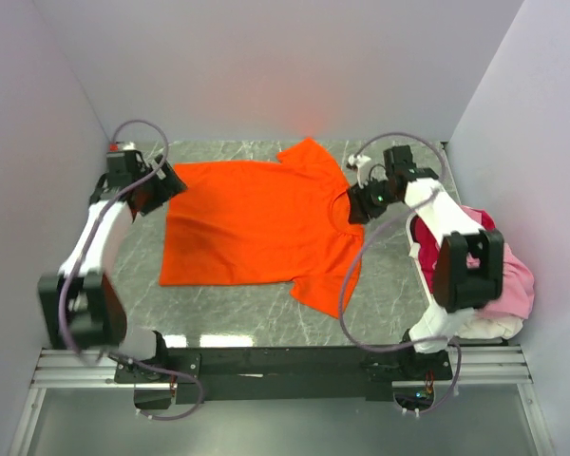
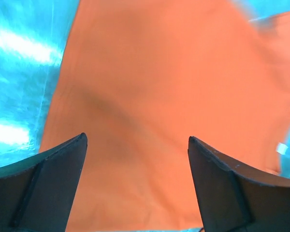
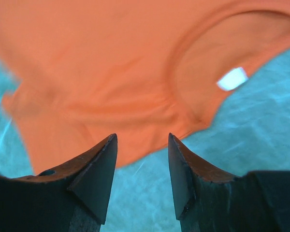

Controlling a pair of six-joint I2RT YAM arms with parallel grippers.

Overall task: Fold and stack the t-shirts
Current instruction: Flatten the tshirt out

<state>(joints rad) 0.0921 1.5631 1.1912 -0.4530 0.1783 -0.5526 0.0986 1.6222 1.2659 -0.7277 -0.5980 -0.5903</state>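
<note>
The bright orange t-shirt (image 1: pixel 252 223) lies spread flat on the marbled table, collar to the right, hem to the left. My left gripper (image 1: pixel 168 180) is open and empty above the shirt's far left hem corner; orange fabric (image 2: pixel 159 96) fills its view between the wide-apart fingers. My right gripper (image 1: pixel 353 205) is open and empty at the collar; in its view the neckline with a white label (image 3: pixel 232 78) and the shirt edge (image 3: pixel 111 87) lie just ahead of the fingertips. A heap of pink, magenta-red and white t-shirts (image 1: pixel 502 275) sits at the right edge.
Grey walls close in the table at the left, back and right. Bare marbled table (image 1: pixel 266 318) lies in front of the shirt. The black mounting rail (image 1: pixel 285 366) runs along the near edge. The right arm (image 1: pixel 461 252) partly covers the heap.
</note>
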